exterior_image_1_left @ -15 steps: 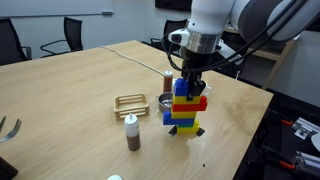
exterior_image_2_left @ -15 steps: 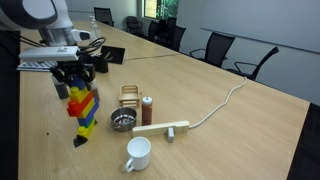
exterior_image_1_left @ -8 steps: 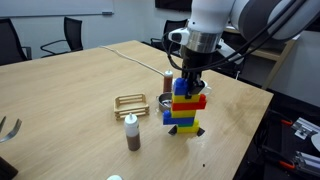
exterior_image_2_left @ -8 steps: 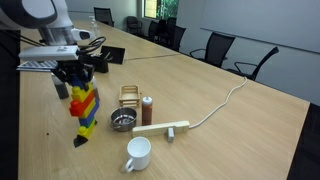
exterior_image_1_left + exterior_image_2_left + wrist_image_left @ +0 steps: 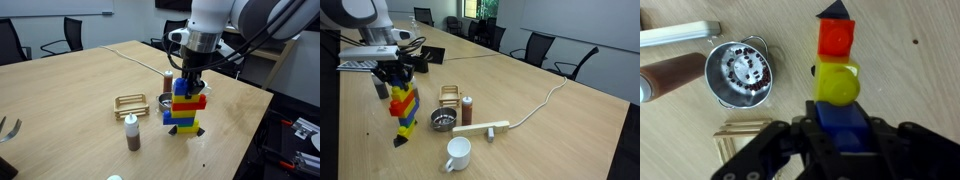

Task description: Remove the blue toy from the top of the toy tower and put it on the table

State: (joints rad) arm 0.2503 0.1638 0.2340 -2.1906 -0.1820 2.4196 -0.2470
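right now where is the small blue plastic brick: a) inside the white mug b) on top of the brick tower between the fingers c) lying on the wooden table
b: the small blue plastic brick sits atop the multicoloured plastic brick tower, dark fingers against both its sides.

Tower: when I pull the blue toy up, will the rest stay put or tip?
Tower probably tips easily: tall, staggered layers on a narrow dark base. Looks like light, stiff plastic, so it may lift along with the blue toy if the layers grip. A sideways pull would likely topple it.
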